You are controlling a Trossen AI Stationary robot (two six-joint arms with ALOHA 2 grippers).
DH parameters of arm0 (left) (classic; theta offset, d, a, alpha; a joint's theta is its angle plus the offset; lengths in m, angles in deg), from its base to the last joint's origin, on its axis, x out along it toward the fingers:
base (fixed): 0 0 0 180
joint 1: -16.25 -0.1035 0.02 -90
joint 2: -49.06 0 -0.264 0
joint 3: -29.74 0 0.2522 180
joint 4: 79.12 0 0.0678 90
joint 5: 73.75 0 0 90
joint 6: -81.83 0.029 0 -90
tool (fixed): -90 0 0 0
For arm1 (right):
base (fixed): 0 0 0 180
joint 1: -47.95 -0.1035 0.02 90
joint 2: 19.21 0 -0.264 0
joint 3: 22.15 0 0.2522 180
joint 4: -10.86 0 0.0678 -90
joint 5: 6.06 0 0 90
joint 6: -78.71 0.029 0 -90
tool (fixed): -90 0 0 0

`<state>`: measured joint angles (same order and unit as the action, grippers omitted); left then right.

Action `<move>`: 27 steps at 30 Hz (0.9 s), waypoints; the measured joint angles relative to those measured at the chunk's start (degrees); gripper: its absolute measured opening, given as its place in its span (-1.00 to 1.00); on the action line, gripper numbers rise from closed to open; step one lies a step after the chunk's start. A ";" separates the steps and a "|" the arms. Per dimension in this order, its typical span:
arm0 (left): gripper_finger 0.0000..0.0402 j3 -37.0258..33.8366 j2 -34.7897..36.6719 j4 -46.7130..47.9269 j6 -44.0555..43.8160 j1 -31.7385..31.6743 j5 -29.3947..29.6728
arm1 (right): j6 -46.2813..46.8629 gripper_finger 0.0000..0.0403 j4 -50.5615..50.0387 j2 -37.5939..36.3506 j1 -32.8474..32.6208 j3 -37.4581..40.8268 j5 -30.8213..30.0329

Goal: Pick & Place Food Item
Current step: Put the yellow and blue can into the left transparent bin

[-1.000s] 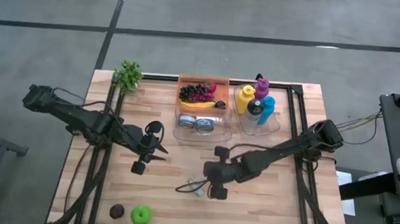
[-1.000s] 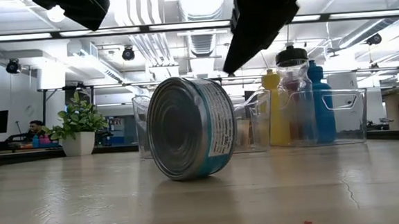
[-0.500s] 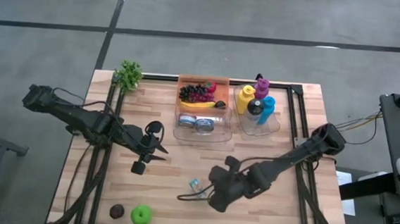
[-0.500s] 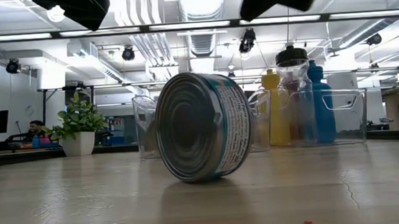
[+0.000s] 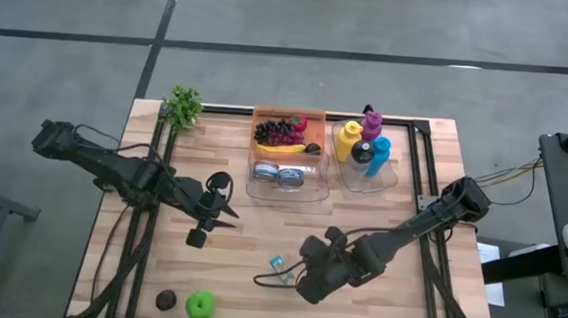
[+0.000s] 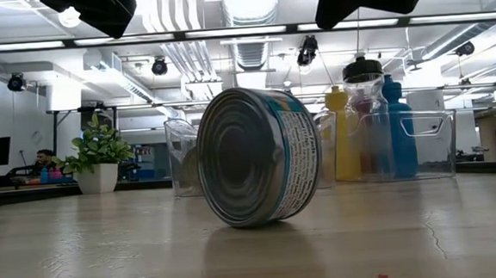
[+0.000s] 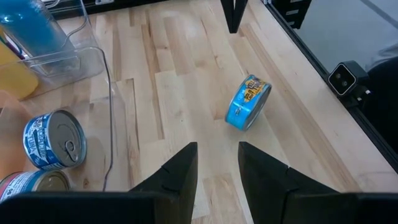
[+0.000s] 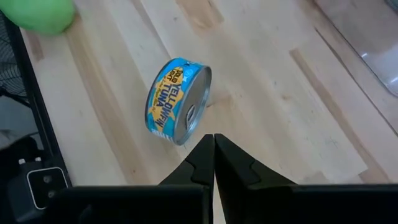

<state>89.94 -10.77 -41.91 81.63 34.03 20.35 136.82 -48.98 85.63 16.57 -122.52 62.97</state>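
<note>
A blue-labelled tuna can (image 5: 277, 264) stands tilted on its rim on the wooden table, near the front middle; it stands in the middle of the low view (image 6: 253, 156). My right gripper (image 8: 214, 142) is shut and hangs just short of the can (image 8: 177, 102), on its right, without touching it. My left gripper (image 5: 228, 210) waits open above the table's left half, its fingers pointing toward the can (image 7: 249, 102) from a distance.
At the back stand a clear bin (image 5: 314, 186) with two cans and fruit, and a second bin (image 5: 391, 175) with bottles. A small plant (image 5: 182, 107) sits at the far left corner. A green apple (image 5: 200, 304) and a dark fruit (image 5: 165, 299) lie at the near left.
My right gripper has drawn back from the can toward the table's near edge, risen a little and rolled about its own axis, staying shut. The can has rolled a short way on its rim toward the near edge and still stands tilted.
</note>
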 joint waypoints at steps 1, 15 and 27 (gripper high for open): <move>-0.41 0.00 0.00 0.01 0.01 0.00 0.00 | 0.02 -0.96 0.06 0.00 0.00 0.00 -0.02; -0.41 0.00 0.00 0.08 0.07 0.00 0.00 | 12.78 -0.96 3.87 0.13 0.26 0.00 -0.04; -0.41 0.00 0.00 0.12 0.23 0.00 0.00 | 12.26 -0.96 4.65 0.19 0.26 0.00 -0.02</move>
<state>89.94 -10.77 -41.79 81.86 34.03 20.35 149.08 -44.33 85.82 16.83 -122.52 62.95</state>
